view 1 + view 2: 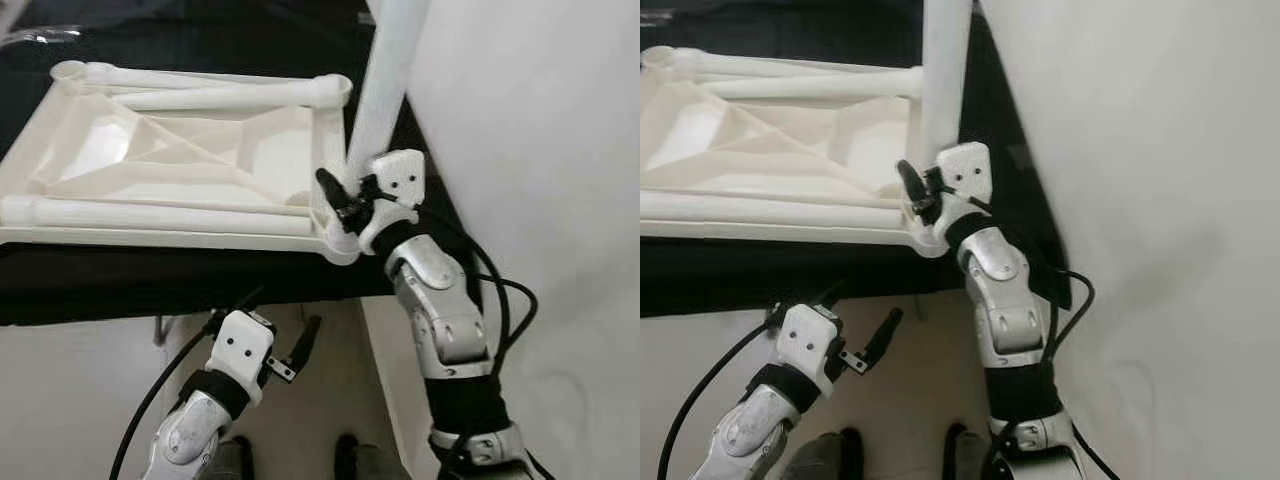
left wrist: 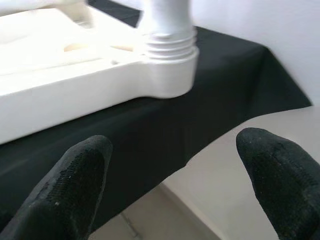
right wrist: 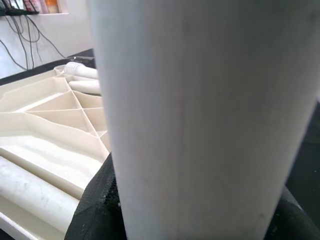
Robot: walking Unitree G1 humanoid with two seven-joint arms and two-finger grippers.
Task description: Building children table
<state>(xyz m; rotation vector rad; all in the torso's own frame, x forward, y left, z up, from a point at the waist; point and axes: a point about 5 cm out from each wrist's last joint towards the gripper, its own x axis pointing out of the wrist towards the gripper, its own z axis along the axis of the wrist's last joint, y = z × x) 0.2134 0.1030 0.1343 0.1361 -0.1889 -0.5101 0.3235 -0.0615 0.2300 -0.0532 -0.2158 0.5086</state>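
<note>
Tabletop [image 1: 180,160], flipped underside up, is laid across the upper left of the frame on the black-draped worktop [image 1: 150,280]. An upright white leg [image 1: 385,80] at its lower-right corner socket is gripped by the right gripper [image 1: 345,205], jaws clamped round it. Left gripper [image 1: 300,345] is held low at bottom centre, jaws spread apart, nothing in them.

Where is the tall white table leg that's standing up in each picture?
Left eye view: the standing leg rises at upper right, held by the right gripper.
Right eye view: upper middle, above that gripper.
Left wrist view: top middle, screwed into the corner socket.
Right wrist view: close up across the middle.
Shared landmark: the upside-down tabletop.
</note>
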